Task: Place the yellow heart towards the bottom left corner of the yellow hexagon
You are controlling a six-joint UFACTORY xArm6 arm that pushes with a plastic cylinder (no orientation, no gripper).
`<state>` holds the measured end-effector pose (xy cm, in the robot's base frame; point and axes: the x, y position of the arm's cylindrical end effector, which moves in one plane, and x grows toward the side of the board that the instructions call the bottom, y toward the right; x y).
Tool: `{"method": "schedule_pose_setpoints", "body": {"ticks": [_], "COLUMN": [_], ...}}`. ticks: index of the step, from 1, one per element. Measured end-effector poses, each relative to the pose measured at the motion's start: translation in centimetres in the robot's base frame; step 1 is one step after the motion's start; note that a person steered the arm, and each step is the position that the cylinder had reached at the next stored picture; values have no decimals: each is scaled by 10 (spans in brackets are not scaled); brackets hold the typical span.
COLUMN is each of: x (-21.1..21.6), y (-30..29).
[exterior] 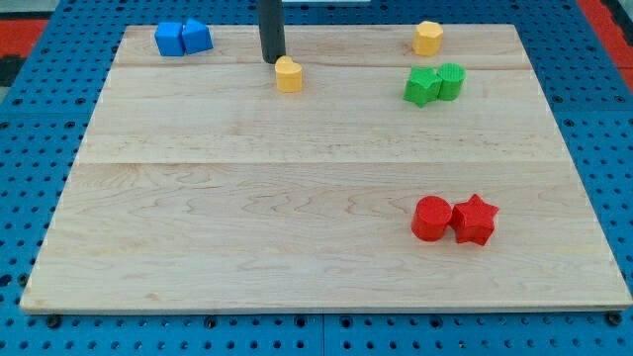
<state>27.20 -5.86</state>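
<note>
On a pale wooden board [297,198] resting on a blue pegboard surface [30,148], my tip [272,60] sits near the view's top, a little left of centre, at the end of a straight dark rod [270,25] that comes down from the top edge. There is no hand or claw on this arm to open or close, only the bare rod, and it holds nothing. The yellow heart [289,74] lies just to the right of and slightly below my tip, so close that I cannot tell whether they touch. The yellow hexagon [427,38] is well apart from the heart, further toward the view's right and a bit nearer the top edge. Just below the hexagon, two green blocks [433,84] sit side by side, touching; their shapes are hard to make out. In the top left corner two blue blocks [182,38] are pressed together. Toward the bottom right, a red cylinder [431,218] touches a red star [475,220] on its right.
</note>
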Motion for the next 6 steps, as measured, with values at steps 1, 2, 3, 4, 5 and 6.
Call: {"method": "schedule_pose_setpoints", "body": {"ticks": [1, 2, 3, 4, 5, 6], "x": [11, 26, 50, 46, 21, -15], "y": [0, -28, -16, 51, 82, 87]}}
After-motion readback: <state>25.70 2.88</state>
